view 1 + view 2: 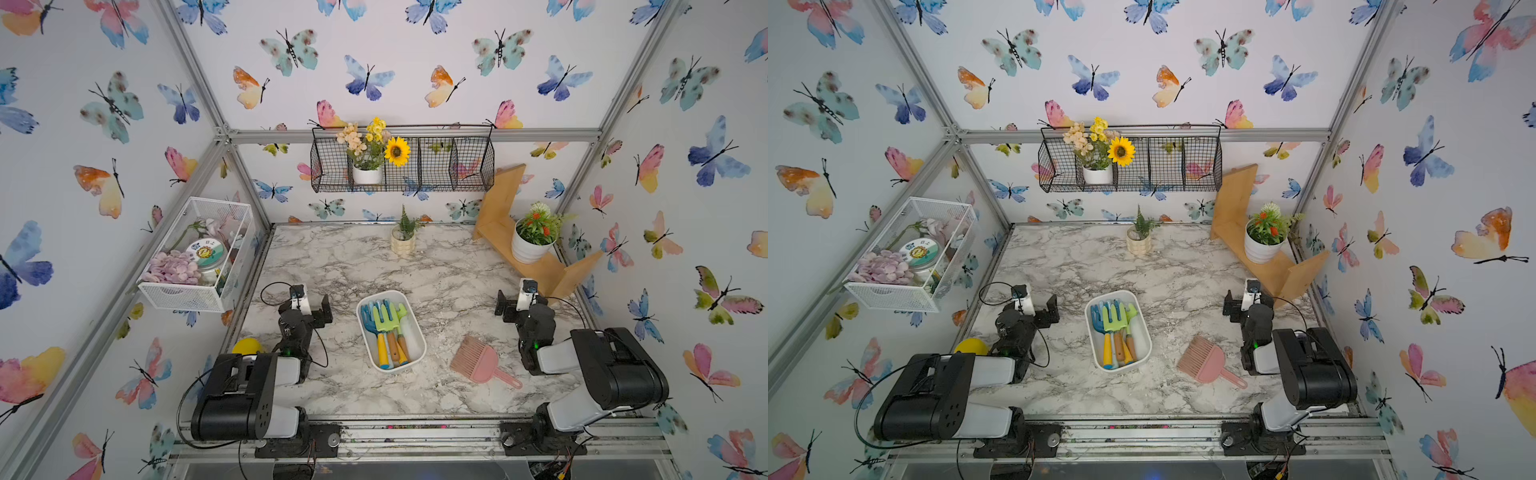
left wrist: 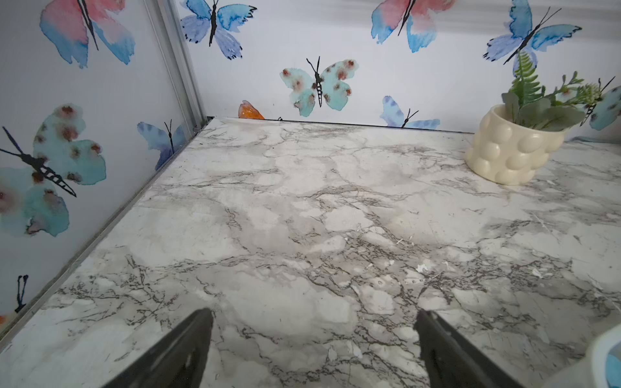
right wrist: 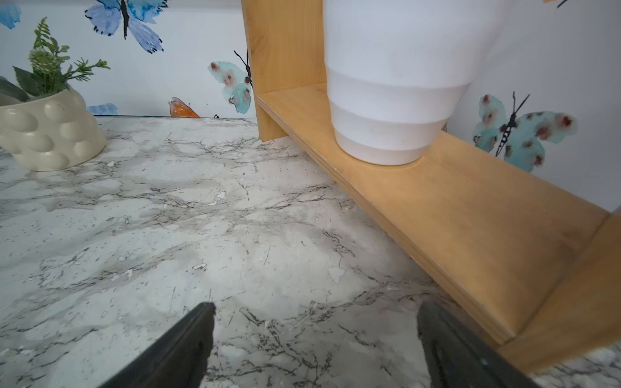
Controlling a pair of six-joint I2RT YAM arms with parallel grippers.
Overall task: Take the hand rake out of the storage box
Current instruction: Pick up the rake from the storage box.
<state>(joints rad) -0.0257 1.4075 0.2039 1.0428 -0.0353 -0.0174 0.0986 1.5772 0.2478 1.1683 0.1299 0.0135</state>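
Green hand rake [image 1: 385, 319], apparently, lies lengthwise in the white storage box [image 1: 416, 332], tines pointing far, handle near; left claw [image 2: 314, 314] and right claw [image 3: 316, 305] both gape empty.

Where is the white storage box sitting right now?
In a top view, the storage box sits on the marble table, centre front, with a pink scoop lying just to its right.

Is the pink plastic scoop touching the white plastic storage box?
Apart. In both top views, bare marble tabletop shows between the pink plastic scoop and the white oblong storage box.
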